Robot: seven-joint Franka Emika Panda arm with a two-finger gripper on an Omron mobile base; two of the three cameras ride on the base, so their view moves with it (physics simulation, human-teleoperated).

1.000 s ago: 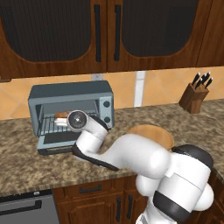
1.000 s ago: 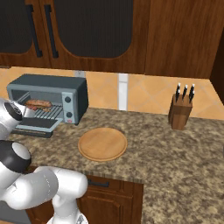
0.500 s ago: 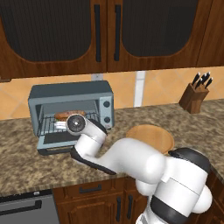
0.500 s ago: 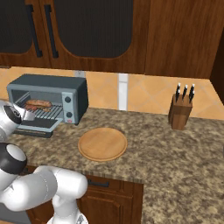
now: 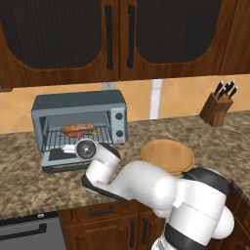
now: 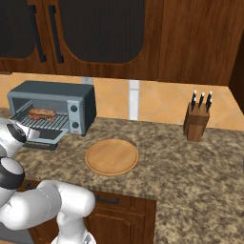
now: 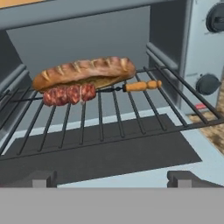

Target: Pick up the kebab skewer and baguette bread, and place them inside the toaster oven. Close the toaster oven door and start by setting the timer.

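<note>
The toaster oven [image 5: 78, 102] stands on the counter with its door [image 5: 58, 158] dropped flat. On the wire rack inside lie the golden baguette bread [image 7: 83, 70] and, just in front of it and touching it, the kebab skewer [image 7: 70, 93] with its orange handle pointing right. My gripper [image 7: 113, 179] is open and holds nothing; its two dark tips sit low over the door's dark window [image 7: 109, 157], well back from the rack. The control knobs [image 7: 208, 83] are on the right panel. From the right base view the bread [image 6: 42, 113] shows on the rack.
A round wooden board [image 5: 167, 155] lies on the granite counter right of the oven. A knife block [image 5: 217, 105] stands at the back right. Dark upper cabinets hang above, and an appliance front [image 5: 29, 234] sits below the counter at the left.
My hand has drawn back and down from the oven opening toward the door's front edge. The bread and skewer stay on the rack.
</note>
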